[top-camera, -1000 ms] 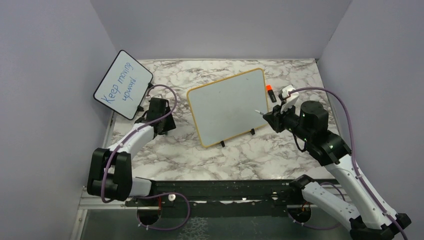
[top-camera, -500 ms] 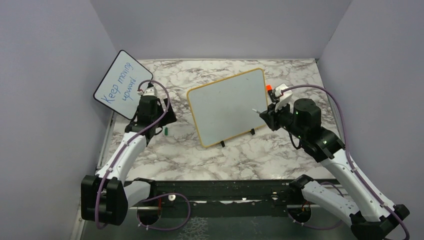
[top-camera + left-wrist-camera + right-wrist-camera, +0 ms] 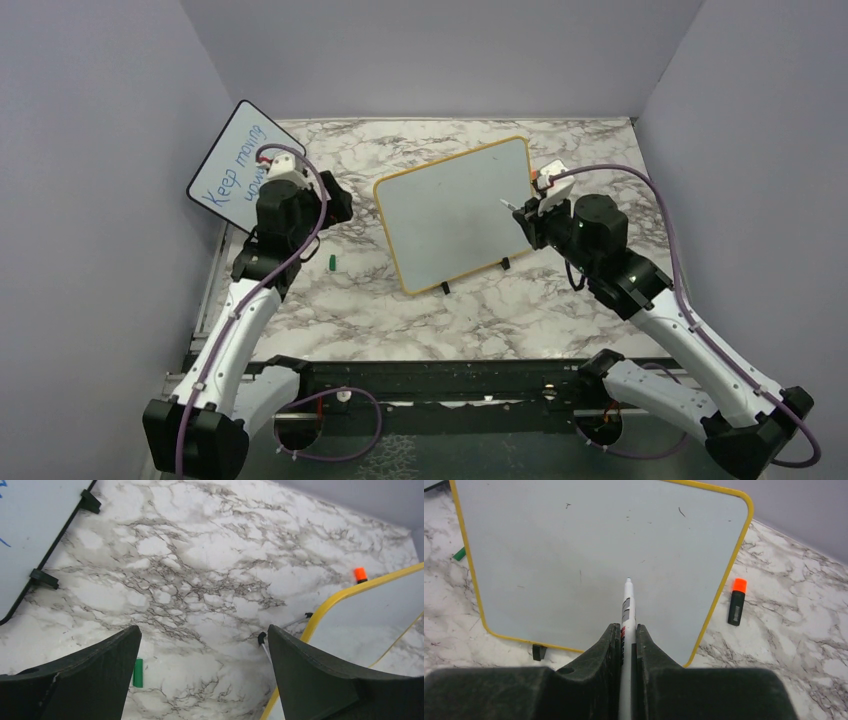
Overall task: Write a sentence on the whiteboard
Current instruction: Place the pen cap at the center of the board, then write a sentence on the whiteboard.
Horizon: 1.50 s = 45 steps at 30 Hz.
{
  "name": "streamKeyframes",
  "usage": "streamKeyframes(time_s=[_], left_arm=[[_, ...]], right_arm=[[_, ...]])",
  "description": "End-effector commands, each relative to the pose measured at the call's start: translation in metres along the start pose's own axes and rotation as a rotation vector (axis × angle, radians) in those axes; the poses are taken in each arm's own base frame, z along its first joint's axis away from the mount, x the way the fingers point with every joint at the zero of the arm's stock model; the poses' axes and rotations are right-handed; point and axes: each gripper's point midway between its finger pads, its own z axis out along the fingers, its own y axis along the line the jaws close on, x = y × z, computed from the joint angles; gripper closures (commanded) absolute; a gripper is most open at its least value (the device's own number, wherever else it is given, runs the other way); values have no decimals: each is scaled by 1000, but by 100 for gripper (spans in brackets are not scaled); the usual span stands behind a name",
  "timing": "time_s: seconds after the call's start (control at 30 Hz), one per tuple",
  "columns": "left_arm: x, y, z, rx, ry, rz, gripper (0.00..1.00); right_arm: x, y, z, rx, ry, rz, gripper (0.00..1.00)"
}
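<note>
My right claw (image 3: 626, 628) clenches a white marker (image 3: 627, 602) aimed at the whiteboard (image 3: 455, 212), propped mid-table. My left claw (image 3: 203, 632) gapes above open marble table (image 3: 210, 555) left of its yellow edge, lilac walls (image 3: 440, 50) close by.

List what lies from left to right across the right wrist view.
green cap → whiteboard → orange-capped marker. The pen in the right end effector overlaps the whiteboard, so it is left out.

Left arm (image 3: 232, 318) jaws wide apart, right arm (image 3: 700, 350) jaws clamped tight
</note>
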Motion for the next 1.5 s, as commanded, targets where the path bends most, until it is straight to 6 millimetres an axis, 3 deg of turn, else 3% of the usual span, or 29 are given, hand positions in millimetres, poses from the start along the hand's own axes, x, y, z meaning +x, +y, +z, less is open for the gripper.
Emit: streamKeyframes(time_s=[0.0,0.13,0.27,0.4,0.5,0.67,1.0,1.47], left_arm=[[-27,-9,-18,66,-81,-47,4],[-28,-27,-15,182,-76,-14,4],[-34,-49,-17,312,-122,20,5],[-41,-69,-26,429,-163,17,7],[-38,-80,-33,505,-164,34,9],[-26,-92,-23,592,-100,51,16],[-15,-101,-5,688,-50,72,32],[-26,-104,27,827,9,69,40]], right_arm=[[-16,9,5,-21,-82,25,100],[-19,26,17,-10,-107,-7,100],[-17,61,26,47,-108,-152,100],[-35,98,19,39,-184,-158,100],[-50,107,19,16,-201,-159,100],[-65,125,23,-64,-164,-154,100],[-60,137,39,-39,-57,-56,100],[-54,149,58,-36,-54,-62,100]])
